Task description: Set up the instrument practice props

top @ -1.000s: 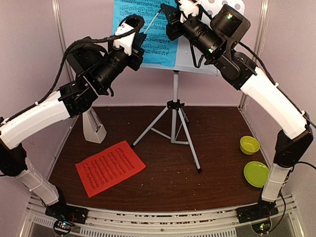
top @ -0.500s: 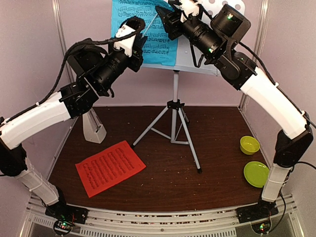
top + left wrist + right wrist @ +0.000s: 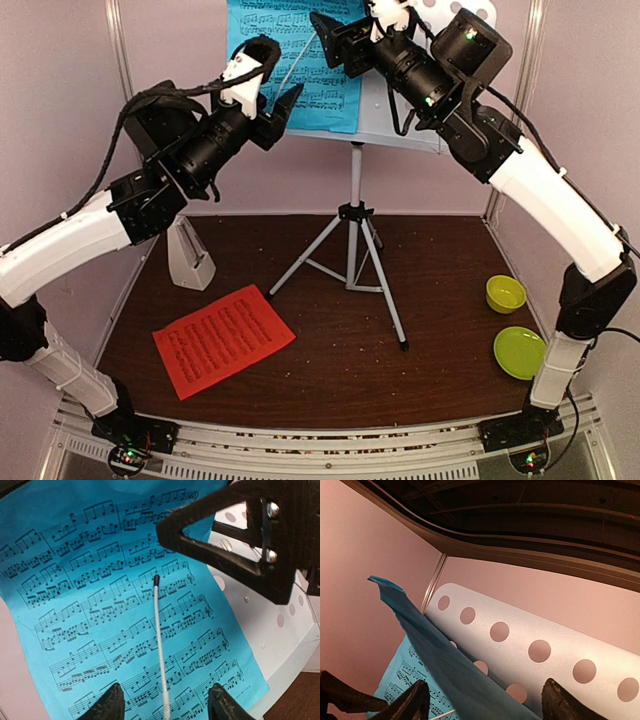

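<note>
The blue music sheet leans on the white perforated stand desk, which sits on white tripod legs. A thin white rod lies across the sheet. My left gripper hovers in front of the sheet, open, with nothing held. My right gripper is open at the sheet's upper right, where the paper curls away from the desk; its jaws hold nothing. The red-orange sheet lies flat on the table. The white metronome stands at the left.
A yellow-green bowl and a yellow-green plate sit at the table's right edge beside the right arm. Pale walls close in the back and both sides. The tripod's feet spread over the table's middle.
Both grippers went from shut to open, the left letting go of the thin white rod and the right of the blue sheet, which stays on the desk. The left gripper has drawn back slightly to the left.
</note>
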`<state>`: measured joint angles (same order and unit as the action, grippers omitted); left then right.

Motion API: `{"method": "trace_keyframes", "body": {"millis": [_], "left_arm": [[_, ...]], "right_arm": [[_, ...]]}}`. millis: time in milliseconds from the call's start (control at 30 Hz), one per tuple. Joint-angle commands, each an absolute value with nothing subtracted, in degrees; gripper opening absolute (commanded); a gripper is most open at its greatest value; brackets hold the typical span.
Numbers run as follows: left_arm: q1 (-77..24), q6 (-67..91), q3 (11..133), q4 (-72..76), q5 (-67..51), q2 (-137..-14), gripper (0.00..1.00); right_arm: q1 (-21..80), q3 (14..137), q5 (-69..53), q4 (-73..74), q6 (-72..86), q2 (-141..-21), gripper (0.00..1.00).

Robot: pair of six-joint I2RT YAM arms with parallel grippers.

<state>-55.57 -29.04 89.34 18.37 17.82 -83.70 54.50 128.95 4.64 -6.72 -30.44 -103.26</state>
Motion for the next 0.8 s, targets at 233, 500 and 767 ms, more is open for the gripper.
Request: {"method": "trace_keyframes", "body": {"millis": [233, 500, 767], "left_arm": [[-57.87, -26.96, 88.62, 16.46, 17.2, -78.58, 0.69], [-59.07, -25.1, 86.49, 13.39, 16.49, -76.06, 0.7], [-61.51, -23.27, 82.87, 7.94, 16.83, -74.97, 0.7]], "right_arm": [[56.16, 115.87, 5.69, -10.17, -29.15, -90.81, 0.94], [56.37, 101.74, 9.16, -9.91, -24.17, -78.93, 0.94], [56.25, 86.9, 14.43, -1.62, -15.76, -65.71, 0.94]]}}
